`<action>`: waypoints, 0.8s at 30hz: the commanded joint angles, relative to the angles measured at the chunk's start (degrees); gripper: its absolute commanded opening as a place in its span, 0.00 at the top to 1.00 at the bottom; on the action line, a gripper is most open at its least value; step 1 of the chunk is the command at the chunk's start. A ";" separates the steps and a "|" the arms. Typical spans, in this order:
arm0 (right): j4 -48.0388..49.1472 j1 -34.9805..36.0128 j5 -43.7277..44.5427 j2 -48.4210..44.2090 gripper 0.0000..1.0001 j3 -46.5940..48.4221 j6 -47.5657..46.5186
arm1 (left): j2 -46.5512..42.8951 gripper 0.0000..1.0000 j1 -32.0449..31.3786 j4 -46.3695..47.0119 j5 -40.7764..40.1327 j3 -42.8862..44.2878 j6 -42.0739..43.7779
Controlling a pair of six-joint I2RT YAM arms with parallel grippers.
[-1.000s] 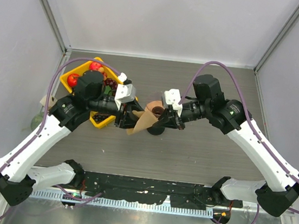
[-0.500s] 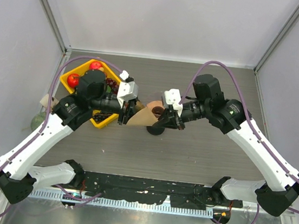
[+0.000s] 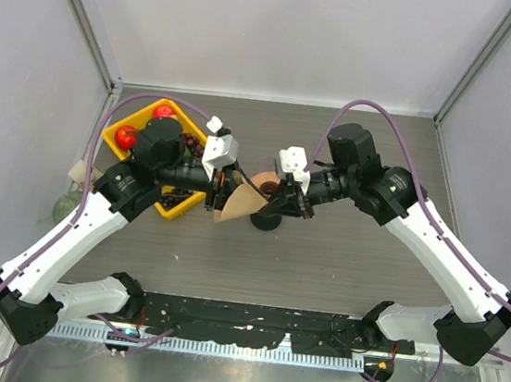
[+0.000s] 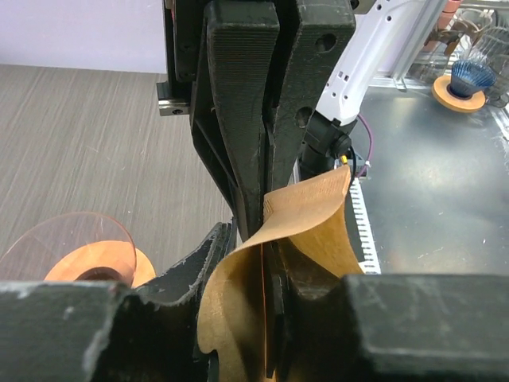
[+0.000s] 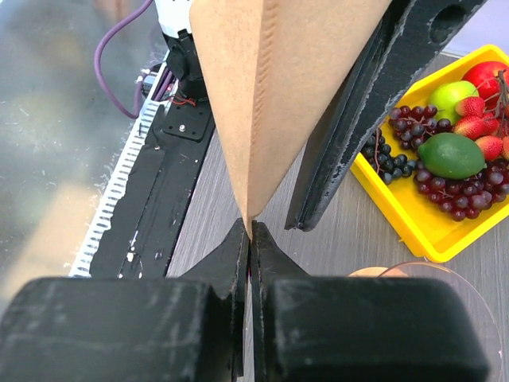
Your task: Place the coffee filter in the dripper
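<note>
**A:** Where's the filter?

**B:** In the air between my two arms, just left of the dripper and not in it. From above it overlaps the dripper's black base, but I can't tell whether they touch.

**A:** Which arm has it?

**B:** Both. My right gripper has its jaws pressed together on the pointed corner. My left gripper is clamped on the paper along the seam, and the sheet bows out to one side there.

**A:** So how do you do this step well?

**B:** As I read it, I'm sorting out the grip before seating the filter. Thin paper held by two clamps tears easily, so I wouldn't draw the arms apart. I'd free one side first. I judge that should be the right, since it holds the very point that has to go down into the cone.

**A:** And then?

**B:** I'd tip the point down over the dripper's mouth, centre it and lower slowly. I'd let go only once the paper leans on the clear wall. It's bowed open, so it may sit crooked and need a light nudge.

**A:** Anything in the way?

**B:** The tray of fruit is near, partly under my left arm. I'd keep that arm high over it.
</note>
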 commanded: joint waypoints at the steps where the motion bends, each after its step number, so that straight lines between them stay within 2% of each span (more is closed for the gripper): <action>1: 4.20 -0.18 -0.76 -0.55 0.95 2.37 1.38 | 0.75 0.73 -0.40 3.10 -0.77 0.29 -2.56; 4: 4.28 -0.19 -0.50 -1.34 0.95 1.84 1.12 | 0.49 0.67 -0.49 2.92 -1.04 -0.06 -2.39; 6: 4.72 -0.19 -0.67 -1.43 0.93 1.66 1.55 | 0.67 0.69 -0.67 3.10 -1.22 -0.06 -2.30; 7: 4.72 -0.19 -0.76 -1.25 0.93 1.75 1.82 | 0.93 0.72 -0.84 3.01 -1.31 0.20 -2.39; 9: 4.72 -0.19 -0.59 -1.25 0.90 2.10 2.08 | 1.46 0.91 -0.84 2.75 -1.57 0.46 -2.57; 10: 4.72 -0.19 0.37 -1.42 0.82 2.10 2.00 | 1.63 0.99 -0.76 2.23 -2.18 0.90 -4.39; 11: 4.20 -0.19 0.90 -1.77 0.77 2.10 1.73 | 1.90 1.00 -0.76 1.70 -2.45 1.34 -4.93; 12: 3.67 -0.36 2.39 -2.13 0.64 1.84 0.60 | 2.07 1.00 -0.23 1.61 -2.27 1.78 -6.42; 13: 2.88 -0.27 3.19 -2.91 0.57 1.67 0.15 | 1.99 1.00 0.29 2.04 -2.27 1.96 -8.35; 15: 2.61 -0.45 7.57 -4.50 0.37 0.44 -1.25 | 1.81 1.00 1.52 3.88 -2.18 1.96 -13.79; 17: 4.35 -0.36 12.84 -6.17 0.20 -1.23 -2.05 | 1.81 1.00 2.41 5.29 -3.14 2.13 -18.19; 19: 8.12 -0.36 17.94 -7.40 0.15 -2.99 -1.96 | 2.16 1.00 2.58 4.16 -5.69 3.53 -21.10; 22: 13.94 1.74 26.45 -8.55 0.13 -5.01 -2.57 | 2.95 1.00 2.76 3.28 -8.85 4.95 -25.75; 24: 14.48 3.06 29.63 -7.59 0.13 -4.75 -3.63 | 3.30 1.00 3.20 5.20 -9.22 4.95 -30.23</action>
